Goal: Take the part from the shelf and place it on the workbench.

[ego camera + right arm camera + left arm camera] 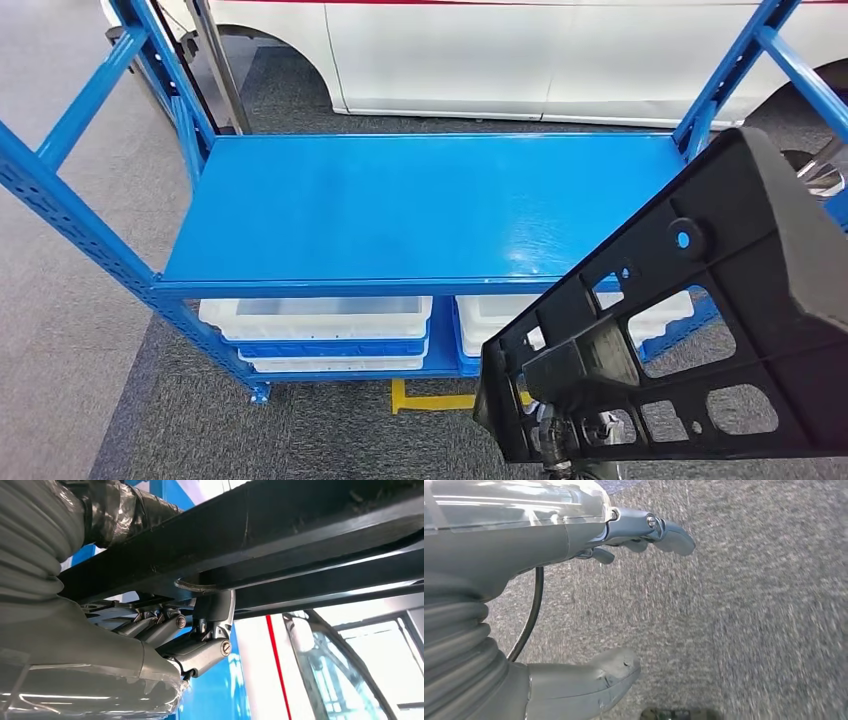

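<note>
**One black part held up in the right hand, off the shelf**

One large black part (700,330), a flat moulded bracket with cut-out windows and a small round hole, filled the lower right of the head view. It was tilted, its long edge rising toward the upper right, and it hung in the air in front of the blue shelf (400,210), overlapping the shelf's front right corner in the picture without resting on it. The right hand (195,635) was under the part: in the right wrist view its fingers (212,612) were curled up against the part's dark ribs, grasping it from below. In the head view a bit of that hand peeped out beneath the part's lower edge.

The left hand (624,600) hung over grey carpet (749,620), fingers apart and holding nothing.

The shelf's upper deck was bare blue metal. On the lower level white trays (320,320) sat stacked on the left, with more behind the part on the right. A white car (500,60) stood beyond the shelf, and a yellow floor mark (430,400) lay at its foot.
</note>
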Robot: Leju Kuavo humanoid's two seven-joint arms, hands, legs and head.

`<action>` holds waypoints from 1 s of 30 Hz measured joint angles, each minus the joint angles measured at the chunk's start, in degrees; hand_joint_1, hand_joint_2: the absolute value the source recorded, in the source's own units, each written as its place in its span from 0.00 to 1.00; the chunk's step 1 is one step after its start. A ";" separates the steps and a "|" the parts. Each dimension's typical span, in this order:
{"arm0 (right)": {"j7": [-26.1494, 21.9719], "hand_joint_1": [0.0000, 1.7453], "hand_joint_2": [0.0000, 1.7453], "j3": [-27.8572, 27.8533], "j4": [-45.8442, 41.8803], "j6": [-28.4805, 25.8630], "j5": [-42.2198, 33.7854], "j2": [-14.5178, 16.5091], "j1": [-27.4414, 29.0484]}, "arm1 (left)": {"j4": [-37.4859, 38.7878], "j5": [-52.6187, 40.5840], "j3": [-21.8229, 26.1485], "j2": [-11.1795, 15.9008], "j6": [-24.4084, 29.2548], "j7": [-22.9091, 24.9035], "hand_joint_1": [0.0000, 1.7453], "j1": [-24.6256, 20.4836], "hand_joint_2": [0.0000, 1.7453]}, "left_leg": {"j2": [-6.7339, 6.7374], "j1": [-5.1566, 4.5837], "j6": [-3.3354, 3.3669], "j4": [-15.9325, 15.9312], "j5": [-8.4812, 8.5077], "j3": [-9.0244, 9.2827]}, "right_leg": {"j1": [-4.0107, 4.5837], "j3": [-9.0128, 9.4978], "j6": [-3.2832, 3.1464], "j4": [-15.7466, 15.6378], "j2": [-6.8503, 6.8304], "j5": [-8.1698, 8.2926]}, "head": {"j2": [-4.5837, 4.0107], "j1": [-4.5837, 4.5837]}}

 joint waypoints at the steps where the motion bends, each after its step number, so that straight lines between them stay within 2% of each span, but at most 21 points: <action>1: -0.01 1.00 1.00 -0.08 0.01 0.20 -0.05 0.16 -0.03 | -0.01 -0.10 0.05 0.09 0.03 -0.01 0.00 -0.02 1.00 | -0.97 0.05 -0.27 1.91 -1.34 -0.75 | -0.30 0.24 0.02 -0.59 0.41 0.38 | 0.00 0.00; 3: -0.01 1.00 1.00 -0.21 0.04 0.49 -0.14 0.44 -0.09 | -0.02 -0.22 0.19 0.23 0.09 -0.03 0.00 0.06 1.00 | -2.70 0.38 -0.69 8.19 -4.67 -3.47 | -0.44 0.21 -0.08 -0.75 1.28 0.63 | 0.00 -0.01; 4: 0.00 1.00 1.00 -0.33 0.06 0.60 -0.18 0.51 -0.10 | -0.02 -0.25 0.34 0.32 0.10 -0.05 0.00 0.14 1.00 | -2.93 0.50 -0.90 11.12 -5.67 -4.80 | -0.46 0.11 -0.08 -0.63 1.84 0.64 | 0.00 0.00; 5: 0.01 1.00 1.00 -0.50 0.09 0.68 -0.24 0.58 -0.06 | -0.02 -0.26 0.56 0.44 0.13 -0.09 0.00 0.19 1.00 | -3.01 0.62 -1.09 12.61 -5.65 -5.51 | -0.51 0.03 -0.03 -0.42 2.46 0.61 | 0.00 -0.01; 6: 0.01 1.00 1.00 -0.69 0.11 0.82 -0.32 0.63 -0.03 | -0.02 -0.28 0.77 0.59 0.16 -0.17 0.00 0.22 1.00 | -3.05 0.73 -1.27 12.14 -4.57 -5.34 | -0.60 -0.08 0.08 -0.12 3.13 0.54 | 0.00 -0.01; 7: 0.01 1.00 1.00 -0.88 0.13 1.00 -0.41 0.71 -0.02 | -0.02 -0.30 0.94 0.74 0.20 -0.28 0.00 0.22 1.00 | -3.26 0.86 -1.42 9.71 -2.64 -4.25 | -0.73 -0.21 0.27 0.28 3.82 0.41 | 0.00 -0.01; 9: 0.01 1.00 1.00 -1.17 0.13 1.46 -0.59 0.99 -0.04 | -0.03 -0.37 1.13 0.99 0.27 -0.53 0.00 0.21 1.00 | -5.46 1.18 -1.58 3.15 0.23 -1.31 | -0.92 -0.76 0.93 1.42 5.06 0.00 | 0.00 -0.02; 11: 0.02 1.00 1.00 -1.55 0.14 1.93 -0.68 1.34 -0.05 | -0.04 -0.46 1.37 1.13 0.34 -0.79 0.00 0.19 1.00 | -7.56 1.32 -1.08 0.20 0.56 -0.15 | -0.92 -1.67 1.71 2.36 6.17 -0.16 | 0.00 0.02; 12: 0.02 1.00 1.00 -1.82 0.14 2.13 -0.70 1.50 0.01 | -0.05 -0.50 1.53 1.18 0.39 -0.89 0.00 0.16 1.00 | -7.72 1.21 -0.68 0.09 0.45 -0.19 | -0.95 -2.07 2.12 2.51 6.76 -0.04 | 0.00 0.02; 14: 0.01 1.00 1.00 -2.42 0.15 2.51 -0.69 1.74 0.25 | -0.06 -0.53 1.91 1.25 0.44 -1.00 0.00 0.10 1.00 | -6.39 1.23 0.22 -0.18 0.83 -0.19 | -1.10 -2.52 2.78 2.64 7.42 0.17 | 0.00 0.04; 16: 0.00 1.00 1.00 -2.99 0.15 2.84 -0.67 1.93 0.41 | -0.07 -0.55 2.30 1.33 0.50 -1.10 0.00 -0.01 1.00 | -4.99 1.39 0.99 -0.73 1.24 -0.07 | -1.07 -3.69 3.33 4.82 5.39 -1.24 | 0.00 0.10; 18: 0.00 1.00 1.00 -3.46 0.20 3.08 -0.61 2.05 0.45 | -0.08 -0.56 2.51 1.49 0.59 -1.17 0.00 -0.03 1.00 | -3.57 1.29 1.36 -0.93 1.32 -0.08 | -1.17 -6.56 3.84 10.61 2.66 -4.43 | 0.00 0.15; 19: 0.01 1.00 1.00 -3.70 0.28 3.16 -0.56 2.09 0.47 | -0.08 -0.56 2.58 1.57 0.61 -1.19 0.00 0.01 1.00 | -2.79 1.21 1.44 -0.92 1.29 -0.12 | -1.31 -8.10 4.03 13.70 2.17 -5.71 | 0.00 0.15; 20: 0.01 1.00 1.00 -3.98 0.40 3.21 -0.46 2.11 0.53 | -0.08 -0.57 2.68 1.66 0.62 -1.21 0.00 0.03 1.00 | -2.03 1.16 1.48 -0.92 1.24 -0.12 | -1.41 -9.02 4.14 15.63 1.98 -6.12 | 0.00 0.15; 21: 0.02 1.00 1.00 -4.29 0.51 3.24 -0.30 2.16 0.61 | -0.08 -0.59 2.78 1.73 0.62 -1.26 0.00 0.01 1.00 | -1.30 1.13 1.48 -0.92 1.18 -0.09 | -1.47 -8.98 4.14 15.67 1.84 -5.48 | 0.00 0.15; 23: 0.03 1.00 1.00 -4.95 0.62 3.21 0.26 2.41 0.79 | -0.08 -0.77 2.90 1.78 0.63 -1.51 0.00 -0.16 1.00 | -0.06 1.10 1.38 -0.92 1.04 0.11 | -1.35 -5.94 3.72 10.22 0.96 -2.09 | 0.00 0.16; 24: 0.08 1.00 1.00 -5.27 0.61 3.07 0.69 2.61 0.85 | -0.08 -1.09 2.91 1.79 0.63 -1.67 0.00 -0.25 1.00 | 0.46 1.05 1.25 -0.94 0.95 0.24 | -1.04 -4.01 3.27 6.61 -0.20 -0.84 | 0.00 0.15; 26: 0.55 1.00 1.00 -5.83 0.52 2.00 2.27 3.09 0.98 | -0.08 -2.85 2.75 1.91 0.70 -1.84 0.00 -0.36 1.00 | 1.37 0.97 0.77 -1.03 0.80 0.49 | -0.31 -1.78 2.37 2.10 -1.84 0.18 | 0.00 0.15; 27: 1.00 1.00 1.00 -6.06 0.48 1.14 3.35 3.34 1.10 | -0.07 -4.36 2.46 2.05 0.74 -1.80 0.00 -0.38 1.00 | 1.84 0.96 0.48 -1.15 0.77 0.62 | 0.00 -1.74 2.04 1.66 -1.98 -0.03 | 0.00 0.14; 29: 2.04 1.00 1.00 -6.36 0.41 -0.17 5.18 3.74 1.48 | -0.06 -7.75 1.37 2.56 0.75 -1.63 0.00 -0.45 1.00 | 2.48 1.00 -0.18 -1.38 0.65 0.99 | -0.12 -1.64 1.48 1.01 -0.79 0.39 | 0.00 0.13; 30: 2.41 1.00 1.00 -6.32 0.40 -0.43 5.82 3.83 1.58 | -0.06 -9.06 0.72 2.89 0.72 -1.66 0.00 -0.46 1.00 | 1.78 1.00 -0.43 -0.99 0.17 0.97 | -0.38 -1.38 1.12 0.43 -0.23 0.71 | 0.00 0.14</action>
